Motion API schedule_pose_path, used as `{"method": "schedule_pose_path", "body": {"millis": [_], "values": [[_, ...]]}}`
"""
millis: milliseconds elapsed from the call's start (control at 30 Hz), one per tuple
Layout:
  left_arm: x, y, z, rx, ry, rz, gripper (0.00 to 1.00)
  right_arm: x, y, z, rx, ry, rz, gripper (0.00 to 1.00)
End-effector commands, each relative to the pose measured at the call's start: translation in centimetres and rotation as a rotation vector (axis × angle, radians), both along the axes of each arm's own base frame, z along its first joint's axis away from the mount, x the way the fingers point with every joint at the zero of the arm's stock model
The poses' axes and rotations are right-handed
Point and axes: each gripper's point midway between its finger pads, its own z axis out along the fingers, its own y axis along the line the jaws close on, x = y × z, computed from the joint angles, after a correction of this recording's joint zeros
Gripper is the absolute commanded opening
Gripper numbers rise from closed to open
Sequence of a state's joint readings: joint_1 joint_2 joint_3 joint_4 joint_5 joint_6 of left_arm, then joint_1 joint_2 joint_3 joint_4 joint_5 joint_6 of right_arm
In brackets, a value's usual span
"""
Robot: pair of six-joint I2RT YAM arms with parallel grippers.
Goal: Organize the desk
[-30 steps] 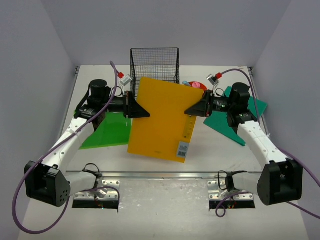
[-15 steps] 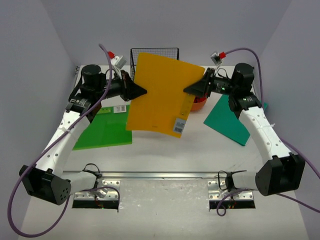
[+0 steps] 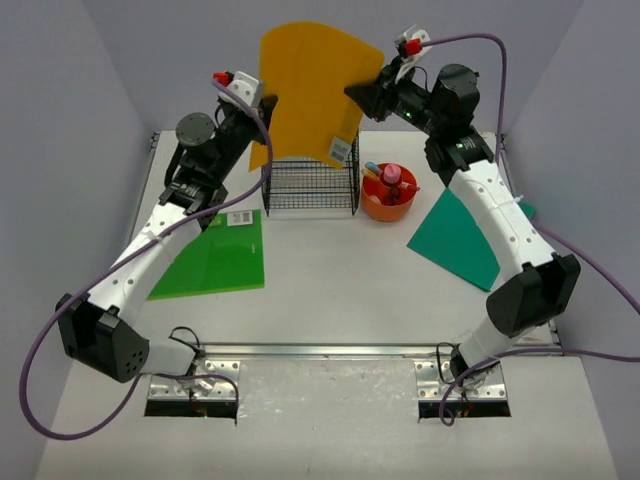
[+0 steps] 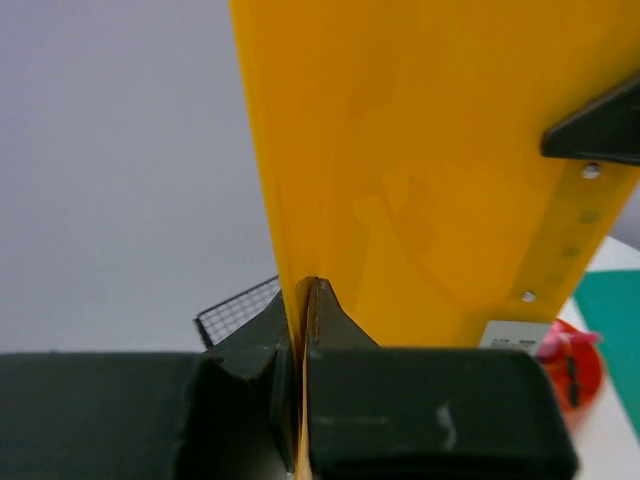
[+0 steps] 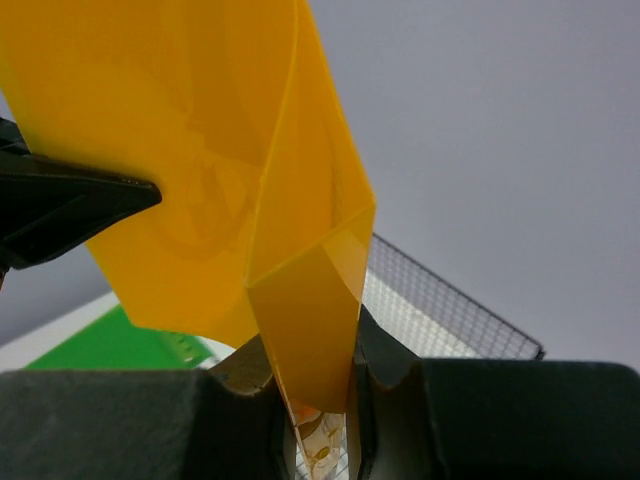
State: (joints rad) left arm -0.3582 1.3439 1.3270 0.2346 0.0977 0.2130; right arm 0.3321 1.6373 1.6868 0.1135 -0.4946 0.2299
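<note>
The left claw [image 3: 268,108] and right claw [image 3: 352,92] each pinch a side edge of the yellow folder [image 3: 305,90], holding it upright between them, long axis vertical, above the wire rack [image 3: 310,188] at the desk's [image 3: 330,290] far side.

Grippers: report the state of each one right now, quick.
Left gripper: shut on the yellow folder, at its left edge.
Right gripper: shut on the same yellow folder, at its right edge.

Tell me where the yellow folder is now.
Top view: the yellow folder is held in the air at back centre, above the black wire-mesh rack, its side edges pinched by the left end effector and the right end effector.
</note>
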Motion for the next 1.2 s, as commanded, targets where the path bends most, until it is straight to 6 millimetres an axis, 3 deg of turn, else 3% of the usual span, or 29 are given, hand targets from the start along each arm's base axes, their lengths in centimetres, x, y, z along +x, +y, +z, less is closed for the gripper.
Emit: {"method": "schedule_pose_path", "body": {"millis": [0, 100, 233, 400, 600, 800, 1167], "values": [[4.0, 3.1, 2.3, 0.023, -0.146, 0.332, 0.0, 1.7, 0.8, 5.2, -0.017, -0.264, -0.154, 0.0], [6.7, 1.9, 2.4, -0.022, -0.149, 0.327, 0.0, 2.6, 2.0, 6.5, -0.039, -0.367, -0.218, 0.0], [8.5, -0.2, 2.6, -0.054, -0.177, 0.241, 0.0, 4.2, 2.8, 7.3, -0.052, -0.434, -0.245, 0.0], [10.3, -1.9, 1.9, -0.041, -0.2, 0.147, 0.0, 5.1, 3.3, 6.7, -0.089, -0.498, -0.24, 0.0], [14.0, 1.1, 0.3, -0.108, -0.137, 0.117, 0.0, 6.2, 3.5, 4.4, -0.115, -0.497, -0.199, 0.0], [15.4, 3.2, -1.2, -0.096, -0.125, 0.132, 0.0, 7.9, 2.6, 2.9, -0.134, -0.494, -0.187, 0.0], [17.1, 2.8, -3.8, -0.073, -0.088, 0.098, 0.0, 10.2, 1.8, 0.7, -0.158, -0.484, -0.179, 0.0]]}}
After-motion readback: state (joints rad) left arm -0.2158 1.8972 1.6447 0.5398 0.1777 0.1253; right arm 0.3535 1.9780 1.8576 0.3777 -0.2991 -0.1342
